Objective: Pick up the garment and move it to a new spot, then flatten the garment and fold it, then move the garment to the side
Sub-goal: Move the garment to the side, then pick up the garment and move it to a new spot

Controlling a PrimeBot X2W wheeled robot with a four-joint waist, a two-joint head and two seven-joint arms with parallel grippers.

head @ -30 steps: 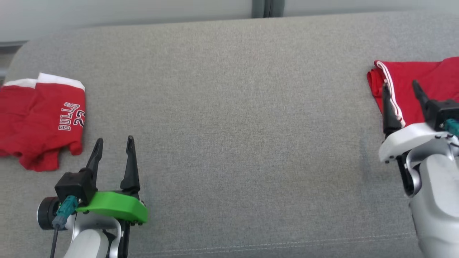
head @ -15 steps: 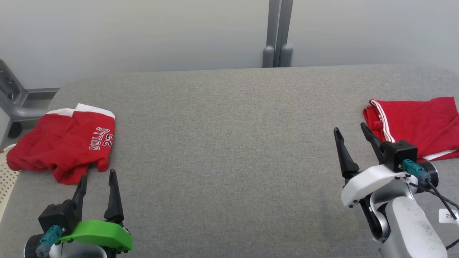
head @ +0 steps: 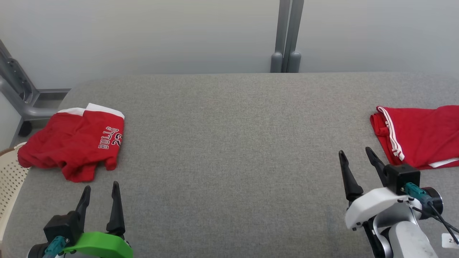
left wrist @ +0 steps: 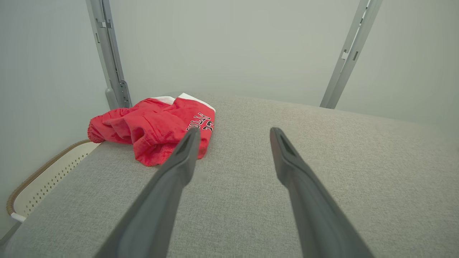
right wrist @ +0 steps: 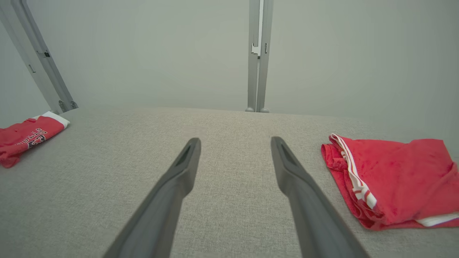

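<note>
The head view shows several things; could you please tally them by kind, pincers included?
Red fabric garments: 2 (lettered garment, white-striped garment)
Dark two-fingered pincers: 2 (left pincer, right pincer)
Cream perforated basket: 1
Total: 5

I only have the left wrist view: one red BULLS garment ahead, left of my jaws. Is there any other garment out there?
Observer: Yes, a second red garment with white stripes lies at the right end of the grey surface.
Operator: Is the right gripper on it?
Observer: No; the right gripper is beside it, not touching, jaws open and empty.
Operator: Bunched or flat?
Observer: Fairly flat, folded over, striped edge toward the middle.
</note>
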